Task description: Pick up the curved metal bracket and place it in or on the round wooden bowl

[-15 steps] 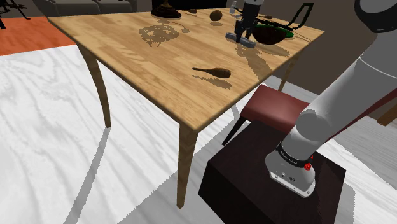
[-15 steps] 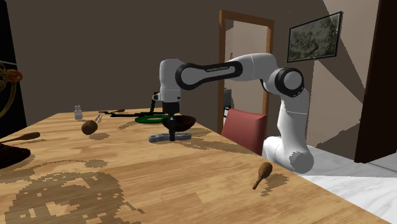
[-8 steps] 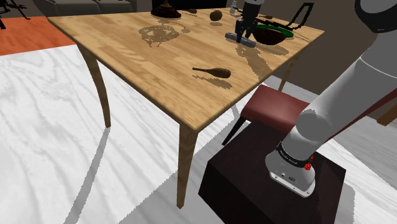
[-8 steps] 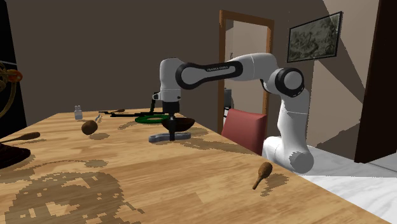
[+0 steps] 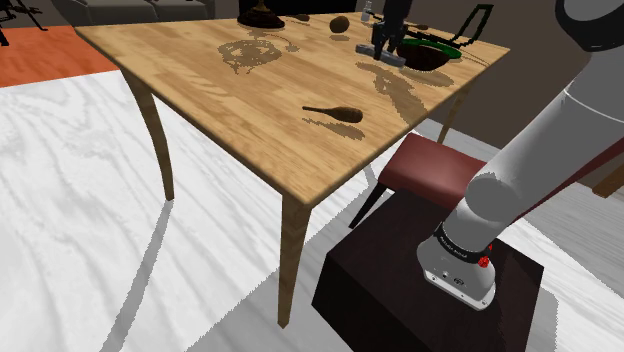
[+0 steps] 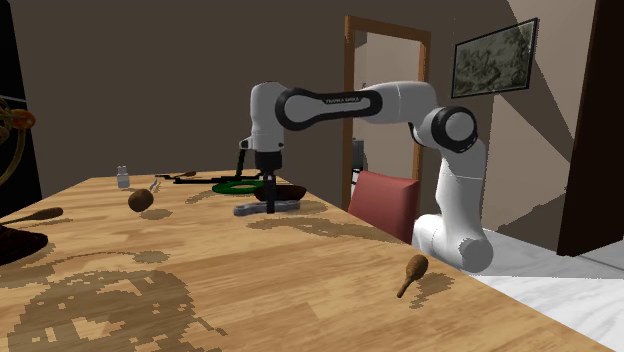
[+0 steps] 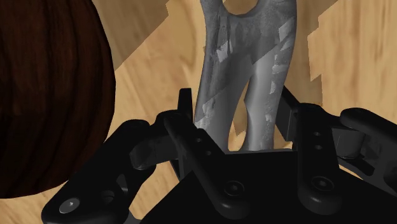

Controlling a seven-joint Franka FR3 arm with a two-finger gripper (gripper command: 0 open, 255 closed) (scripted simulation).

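The curved grey metal bracket [image 7: 245, 70] is clasped between my black fingers [image 7: 184, 121] and hangs a little above the wooden table. My gripper [image 5: 385, 47] is shut on the bracket [image 5: 387, 57] at the far end of the table. The dark round wooden bowl [image 5: 425, 56] stands right beside it, on the shoulder view's right. From the second exterior view, the bracket [image 6: 258, 208] floats just off the tabletop under the gripper [image 6: 270, 203], with the bowl [image 6: 292, 190] just behind it. The bowl's dark side [image 7: 44, 95] is close beside the gripper.
A brown wooden pestle-like tool [image 5: 336, 113] lies mid-table. A green ring with black frame [image 5: 443, 42], a brown rounded lump [image 5: 340, 23] and a small bottle [image 6: 123, 177] sit at the table's far end. A red chair [image 5: 440, 165] stands between table and stand.
The gripper has risen with the bracket in it, so the bracket has left the tabletop and now hangs well below the bowl's rim.
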